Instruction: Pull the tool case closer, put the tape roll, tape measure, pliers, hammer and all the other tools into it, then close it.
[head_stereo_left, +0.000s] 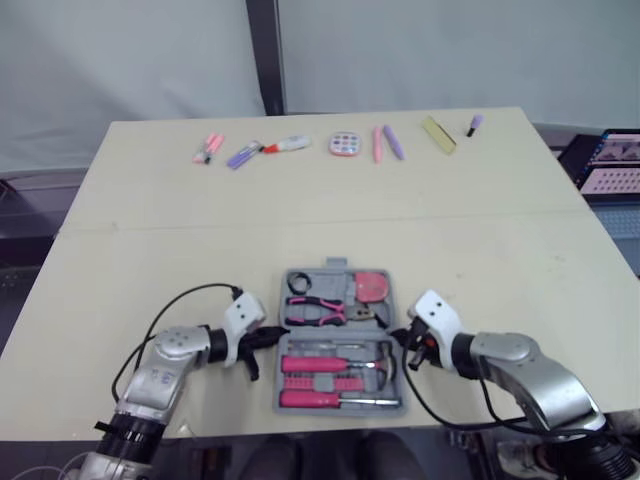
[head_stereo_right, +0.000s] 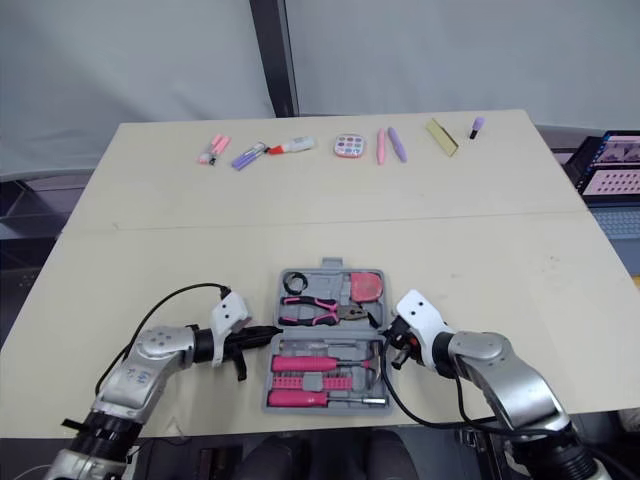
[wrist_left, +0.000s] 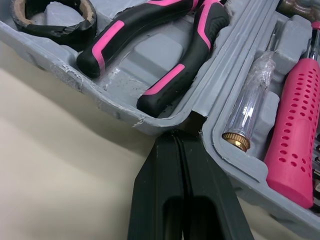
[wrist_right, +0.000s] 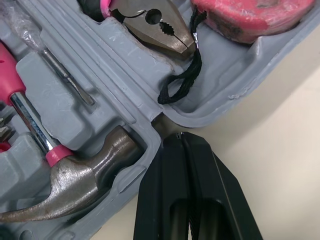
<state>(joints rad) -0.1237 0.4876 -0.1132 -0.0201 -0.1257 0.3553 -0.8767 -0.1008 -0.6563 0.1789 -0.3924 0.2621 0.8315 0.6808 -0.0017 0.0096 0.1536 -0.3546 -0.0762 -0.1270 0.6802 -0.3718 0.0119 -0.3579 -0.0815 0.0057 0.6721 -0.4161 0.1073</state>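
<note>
The grey tool case (head_stereo_left: 336, 268) lies open and flat near the table's front edge. Its far half holds the black tape roll (wrist_left: 52, 17), the pink-and-black pliers (head_stereo_left: 316, 311) and the pink tape measure (head_stereo_left: 371, 286). Its near half holds the hammer (wrist_right: 65, 187), a clear-handled screwdriver (wrist_left: 252, 107) and pink-handled tools (head_stereo_left: 312, 364). My left gripper (head_stereo_left: 275, 336) is shut, its fingertips touching the case's left side at the hinge. My right gripper (head_stereo_left: 397, 336) is shut too, its tips against the hinge on the case's right side.
Along the table's far edge lies a row of small items: pink markers (head_stereo_left: 208, 148), a purple marker (head_stereo_left: 243, 154), a glue tube (head_stereo_left: 287, 145), a round pink thing (head_stereo_left: 344, 144), pens (head_stereo_left: 387, 141) and a yellow strip (head_stereo_left: 438, 134). A screen (head_stereo_left: 612, 165) stands off the right edge.
</note>
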